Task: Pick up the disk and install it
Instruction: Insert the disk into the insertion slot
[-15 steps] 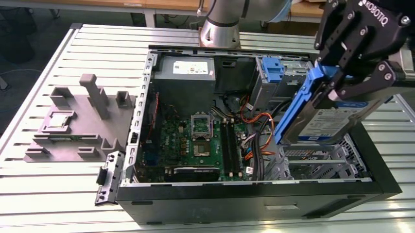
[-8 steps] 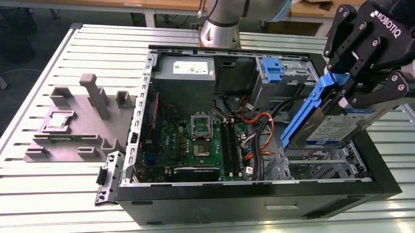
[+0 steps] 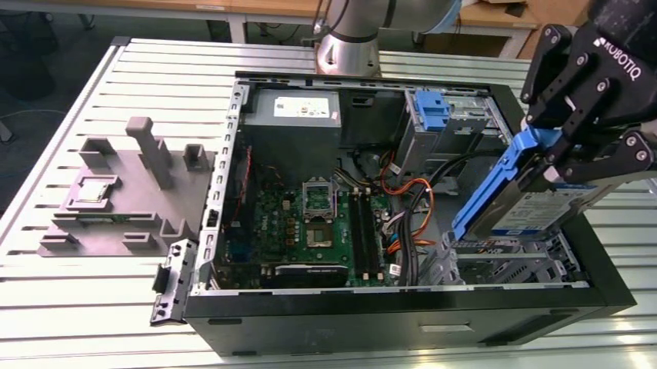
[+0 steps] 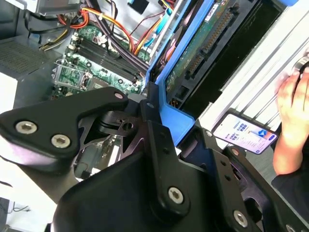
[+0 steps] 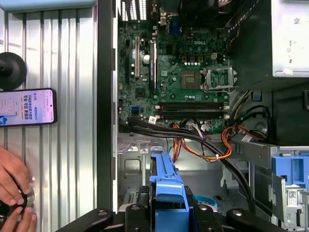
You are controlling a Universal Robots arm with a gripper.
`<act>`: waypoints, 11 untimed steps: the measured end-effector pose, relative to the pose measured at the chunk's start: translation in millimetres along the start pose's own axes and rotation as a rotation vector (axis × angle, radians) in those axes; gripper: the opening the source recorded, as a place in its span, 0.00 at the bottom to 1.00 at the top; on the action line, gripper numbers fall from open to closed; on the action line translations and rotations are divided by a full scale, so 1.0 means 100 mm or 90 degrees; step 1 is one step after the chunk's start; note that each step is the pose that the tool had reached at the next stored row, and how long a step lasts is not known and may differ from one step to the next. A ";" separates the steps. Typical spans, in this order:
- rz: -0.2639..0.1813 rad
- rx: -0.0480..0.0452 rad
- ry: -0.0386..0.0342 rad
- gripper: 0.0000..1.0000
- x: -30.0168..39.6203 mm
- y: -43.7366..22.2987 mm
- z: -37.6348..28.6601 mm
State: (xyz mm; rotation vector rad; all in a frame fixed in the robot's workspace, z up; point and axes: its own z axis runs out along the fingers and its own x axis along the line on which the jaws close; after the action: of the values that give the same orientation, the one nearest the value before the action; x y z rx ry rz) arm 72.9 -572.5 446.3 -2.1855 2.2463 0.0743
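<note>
gripper fingers pinched narrow on the blue rail at the upper end of the disk, holding it tilted in the air over the open computer case, at the exterior view's right, lower end near drive cage. motherboard below. person's hand and phone on slatted table beside the case

A pale grey metal table of long ribbed slats carries an open black tower computer case lying on its side. At the exterior view's left, just beside the case, sits a grey moulded plastic fixture block. In the first wrist view a lit smartphone lies flat on the slats, between a black round knob and a person's hand.
</note>
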 end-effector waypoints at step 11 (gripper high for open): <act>0.001 0.0000 0.0000 0.37 0.020 -0.023 0.141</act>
State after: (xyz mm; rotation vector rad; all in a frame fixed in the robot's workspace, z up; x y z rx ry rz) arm 74.7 -574.0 432.0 -2.1841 2.2476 0.0743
